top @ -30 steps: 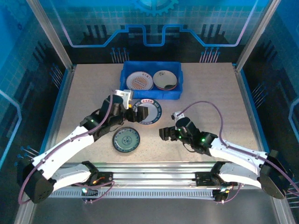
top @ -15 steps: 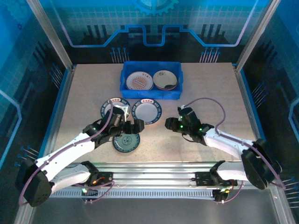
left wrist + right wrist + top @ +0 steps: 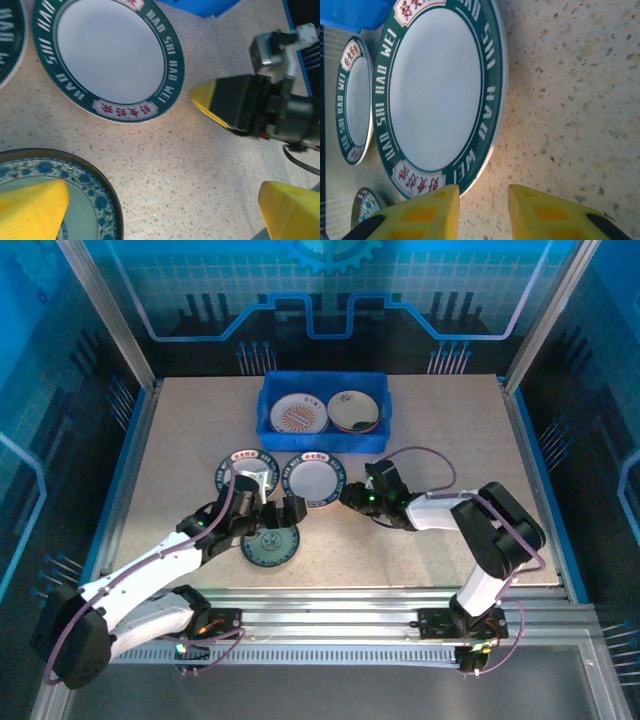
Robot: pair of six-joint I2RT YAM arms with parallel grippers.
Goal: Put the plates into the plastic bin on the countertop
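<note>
Just beside the right gripper [image 3: 483, 199], the green-rimmed plate [image 3: 437, 95]

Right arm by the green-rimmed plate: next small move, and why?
Probably shift the right gripper sideways toward the nearer green-rimmed white plate. Its jaws stand narrowly apart over bare countertop, and the plate's rim lies beside one fingertip rather than between them, so nothing is gripped yet.

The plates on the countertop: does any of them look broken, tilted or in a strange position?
Nothing stands out. The left green-rimmed plate, the right green-rimmed plate and the blue-flowered plate all lie flat on the countertop, with no chip or crack on the parts that show.
</note>
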